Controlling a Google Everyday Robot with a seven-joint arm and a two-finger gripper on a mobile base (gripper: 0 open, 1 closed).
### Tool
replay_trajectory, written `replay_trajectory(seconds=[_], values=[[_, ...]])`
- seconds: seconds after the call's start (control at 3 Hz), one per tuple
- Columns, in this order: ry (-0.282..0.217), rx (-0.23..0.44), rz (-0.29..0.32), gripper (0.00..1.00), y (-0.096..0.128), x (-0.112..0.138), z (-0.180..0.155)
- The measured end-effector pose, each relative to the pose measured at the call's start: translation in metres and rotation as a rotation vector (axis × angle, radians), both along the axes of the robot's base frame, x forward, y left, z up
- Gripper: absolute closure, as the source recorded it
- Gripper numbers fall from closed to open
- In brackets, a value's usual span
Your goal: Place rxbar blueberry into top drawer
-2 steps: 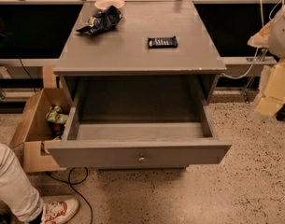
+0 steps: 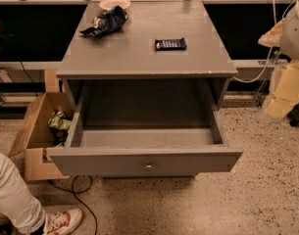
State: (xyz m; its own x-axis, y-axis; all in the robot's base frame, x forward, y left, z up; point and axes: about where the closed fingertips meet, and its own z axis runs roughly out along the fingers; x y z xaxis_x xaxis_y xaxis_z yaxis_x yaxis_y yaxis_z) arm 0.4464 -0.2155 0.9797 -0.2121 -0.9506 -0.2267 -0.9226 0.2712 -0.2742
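Note:
The rxbar blueberry (image 2: 170,44), a small flat dark blue bar with pale lettering, lies on the grey cabinet top (image 2: 139,58), right of centre. The top drawer (image 2: 148,161) is pulled fully open below it, and its inside looks empty. Its flat front panel carries a small round metal knob (image 2: 148,167). My gripper (image 2: 285,89) is the blurred cream-coloured shape at the right edge of the camera view. It hangs beside the cabinet's right side, well away from the bar and outside the drawer, with nothing visible in it.
A wrinkly dark chip bag (image 2: 106,22) and a pale bowl (image 2: 114,4) sit at the cabinet's back left. An open brown cardboard box (image 2: 34,131) with packets stands on the floor to the left. A person's leg and shoe (image 2: 61,222) are at the bottom left, near a black cable (image 2: 85,199).

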Motion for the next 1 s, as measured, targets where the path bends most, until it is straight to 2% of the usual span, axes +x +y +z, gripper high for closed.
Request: replay_trajectory(seconds=[0.33, 0.67, 1.0], values=[[-0.085, 0.106, 0.012, 0.00, -0.007, 0.057, 0.001], [-0.130, 0.219, 0.009, 0.00, -0.012, 0.100, 0.001], [-0.157, 0.341, 0.025, 0.00, -0.007, 0.164, -0.005]])
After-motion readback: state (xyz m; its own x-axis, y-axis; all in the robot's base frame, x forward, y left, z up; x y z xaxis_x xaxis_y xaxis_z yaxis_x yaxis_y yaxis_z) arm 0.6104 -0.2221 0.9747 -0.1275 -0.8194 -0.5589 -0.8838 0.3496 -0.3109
